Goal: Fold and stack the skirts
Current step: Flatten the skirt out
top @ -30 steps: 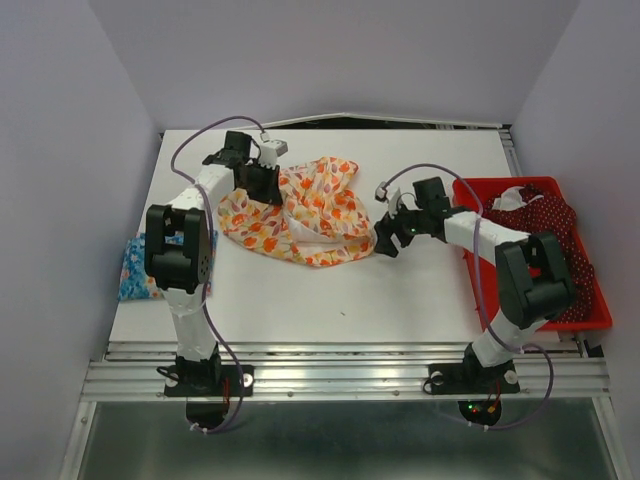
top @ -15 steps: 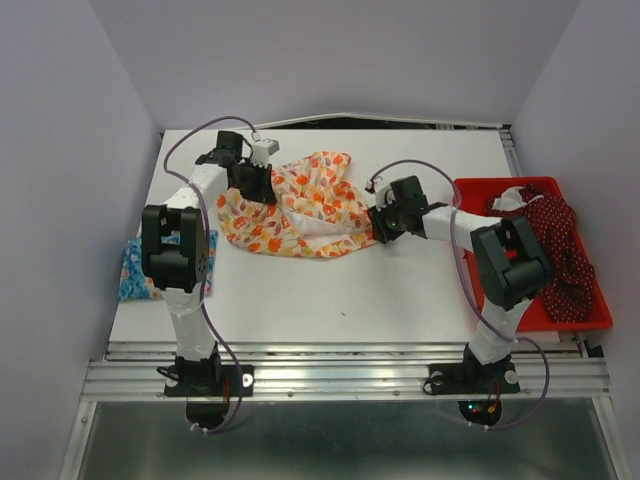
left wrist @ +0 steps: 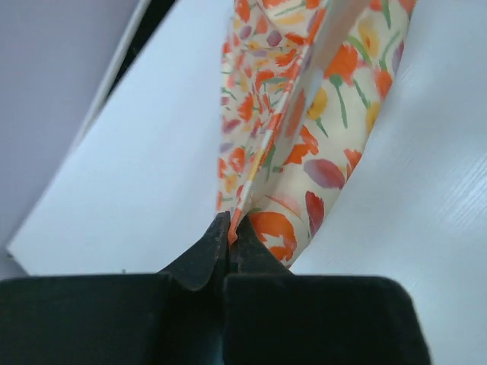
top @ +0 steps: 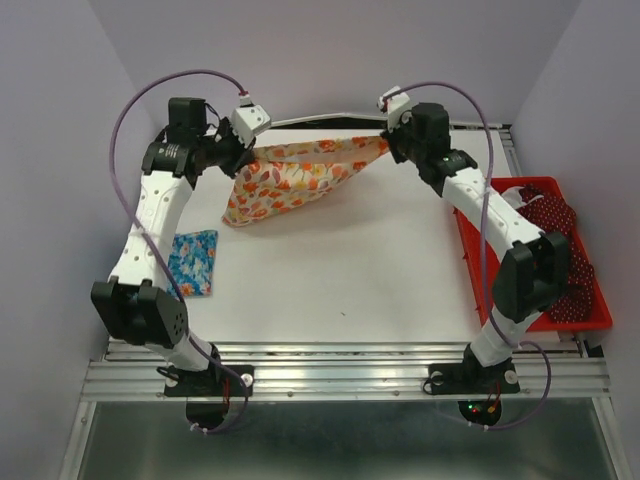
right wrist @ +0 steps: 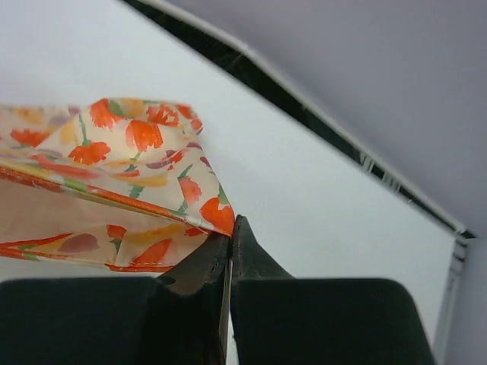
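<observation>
Hanging between the jaws: the cream skirt (top: 300,175), printed with orange flowers, is lifted off the table (top: 350,280) and stretched from one pair of jaws to the other.
Top edge: runs almost straight from the left tips to the right tips, pulled nearly taut.
Lower part: sags beneath that edge and bunches into a drooping point closer to the left jaws than the right; whether its tip touches the table cannot be told.
Left gripper (left wrist: 230,230): jaws clenched on one corner of the cream skirt, with the cloth fanning out straight ahead of the tips and a pale band running along its fold.
Right gripper (right wrist: 230,228): jaws clenched on the opposite corner, the cloth leading away to one side of the tips with its layers parted.
Blue skirt (top: 192,262): lies folded flat on the table, well behind the left jaws toward that arm's base, apart from the cream skirt.
Dark red skirt (top: 550,215): heaped in a red bin (top: 470,250), well behind and to the outer side of the right jaws, alongside that arm.
Table: white, spread beneath both pairs of jaws.
</observation>
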Robot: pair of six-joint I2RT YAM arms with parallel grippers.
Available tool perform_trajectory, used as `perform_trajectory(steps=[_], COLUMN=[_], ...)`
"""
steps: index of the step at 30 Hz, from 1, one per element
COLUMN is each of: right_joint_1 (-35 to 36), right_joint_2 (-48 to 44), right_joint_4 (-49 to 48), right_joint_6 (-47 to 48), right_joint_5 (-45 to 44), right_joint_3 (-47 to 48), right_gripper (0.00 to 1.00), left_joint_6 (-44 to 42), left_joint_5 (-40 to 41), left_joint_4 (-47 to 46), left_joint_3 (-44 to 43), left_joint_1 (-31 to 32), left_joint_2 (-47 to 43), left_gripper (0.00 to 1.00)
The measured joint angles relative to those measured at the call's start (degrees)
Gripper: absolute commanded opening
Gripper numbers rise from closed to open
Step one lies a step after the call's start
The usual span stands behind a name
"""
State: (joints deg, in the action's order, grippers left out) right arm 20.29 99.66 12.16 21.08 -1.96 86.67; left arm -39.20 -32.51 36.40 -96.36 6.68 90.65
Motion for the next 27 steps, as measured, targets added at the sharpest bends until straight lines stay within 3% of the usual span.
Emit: perform_trajectory(steps=[7, 10, 13, 18, 22, 27], right_joint_1=[-0.3, 0.3, 0.5, 0.2, -1.6, -2.5], right_joint_2=[-1.8, -0.7, 4.2, 17.7, 30.8, 35.0], right_joint_4=[10.3, 14.3, 16.6, 18.8, 17.6, 10.3], right_joint_6=[5.1, 6.6, 7.7, 10.1, 13.3, 15.6], right_joint_5=[1.6, 1.9, 1.9, -1.9, -5.8, -9.2], right_joint_3=[19.8, 24.5, 30.8, 44.6, 57.2, 57.9], right_gripper=[0.01, 0.01, 0.01, 0.01, 0.01, 0.01], left_joint_6=[-14.5, -14.5, -11.1, -4.6, 2.2, 9.0], left_joint_5=[-3.1, -3.0, -0.1, 6.0, 10.3, 13.8], left_joint_4=[-0.3, -6.9, -14.6, -23.4, -26.3, -29.1], left_joint_3=[5.4, 12.5, 16.3, 12.0, -0.7, -18.5], left_joint_1=[0.6, 0.8, 0.9, 0.9, 0.8, 0.9], left_joint_2=[-15.8, -22.5, -23.6, -11.3, 5.7, 21.6], left_gripper=[0.0, 0.0, 0.0, 0.0, 0.0, 0.0])
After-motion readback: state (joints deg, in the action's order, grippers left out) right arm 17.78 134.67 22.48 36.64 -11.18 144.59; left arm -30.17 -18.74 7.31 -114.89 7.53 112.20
